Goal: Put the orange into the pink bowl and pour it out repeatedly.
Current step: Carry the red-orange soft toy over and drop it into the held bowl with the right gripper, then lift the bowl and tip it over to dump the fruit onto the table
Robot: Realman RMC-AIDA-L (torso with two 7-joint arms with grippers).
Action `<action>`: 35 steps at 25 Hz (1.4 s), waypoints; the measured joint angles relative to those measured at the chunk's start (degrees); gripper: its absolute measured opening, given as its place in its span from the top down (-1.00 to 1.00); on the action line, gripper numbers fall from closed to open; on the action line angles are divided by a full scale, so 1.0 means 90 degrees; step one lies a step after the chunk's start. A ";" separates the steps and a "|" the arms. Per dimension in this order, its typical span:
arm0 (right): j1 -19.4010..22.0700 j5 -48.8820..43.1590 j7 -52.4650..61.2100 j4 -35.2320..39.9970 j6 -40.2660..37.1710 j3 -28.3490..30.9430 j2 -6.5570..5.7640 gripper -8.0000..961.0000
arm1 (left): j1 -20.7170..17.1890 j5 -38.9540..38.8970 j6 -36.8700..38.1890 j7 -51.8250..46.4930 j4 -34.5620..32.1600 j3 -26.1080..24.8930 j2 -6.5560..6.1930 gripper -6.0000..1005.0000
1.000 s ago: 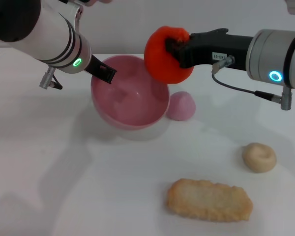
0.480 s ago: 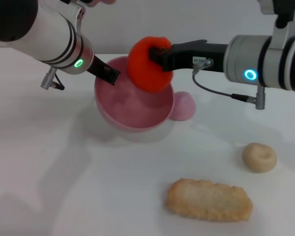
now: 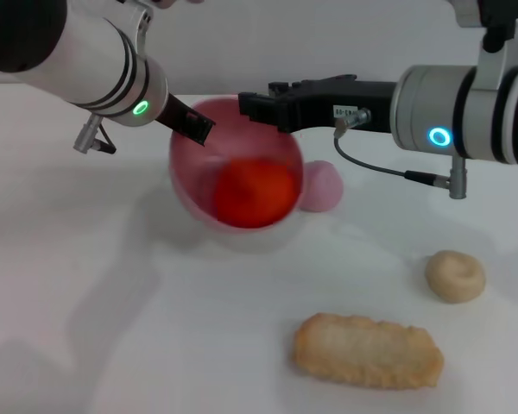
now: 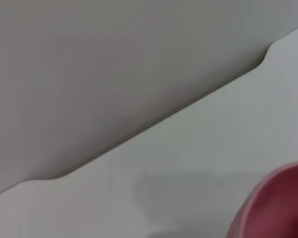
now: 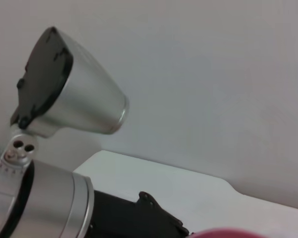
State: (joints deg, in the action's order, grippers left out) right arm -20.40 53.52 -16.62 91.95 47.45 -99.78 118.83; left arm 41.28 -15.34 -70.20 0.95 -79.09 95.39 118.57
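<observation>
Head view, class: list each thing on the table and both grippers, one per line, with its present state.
orange: lying inside the bowl, free of both grippers.
pink bowl: tilted, gripped at its far rim.
left gripper: shut on the bowl's rim.
right gripper: open, empty, above the bowl's far edge.
pink dome: resting on the table beside the bowl.
beige doughnut: resting on the table.
breaded patty: lying flat.

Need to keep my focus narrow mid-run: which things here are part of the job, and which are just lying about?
Job: orange, inside the pink bowl; left gripper on the bowl's rim; right gripper open above the bowl.

Lying about: pink dome beside the bowl, beige doughnut, breaded patty.
</observation>
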 joint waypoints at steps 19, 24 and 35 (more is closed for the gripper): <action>0.1807 -0.3370 -0.0286 0.0492 -0.3436 0.0694 0.0081 -0.07 | -0.0068 0.0056 0.0179 0.0144 -0.0132 0.0276 -0.0011 0.84; 0.2727 -0.3788 -0.0332 0.0275 -0.5331 0.0479 0.0103 -0.07 | -0.0091 0.0105 0.0339 0.0205 -0.0356 0.0569 -0.0009 0.84; 0.2997 -0.3800 -0.0107 -0.0330 -0.5660 0.0051 0.0107 -0.07 | -0.0155 0.0324 0.0726 0.0256 -0.0922 0.1573 0.0022 0.83</action>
State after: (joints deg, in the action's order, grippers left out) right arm 6.58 19.31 -17.58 88.98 -3.49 -99.32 119.80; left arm 39.88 -12.42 -63.67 3.26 -87.39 109.55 118.78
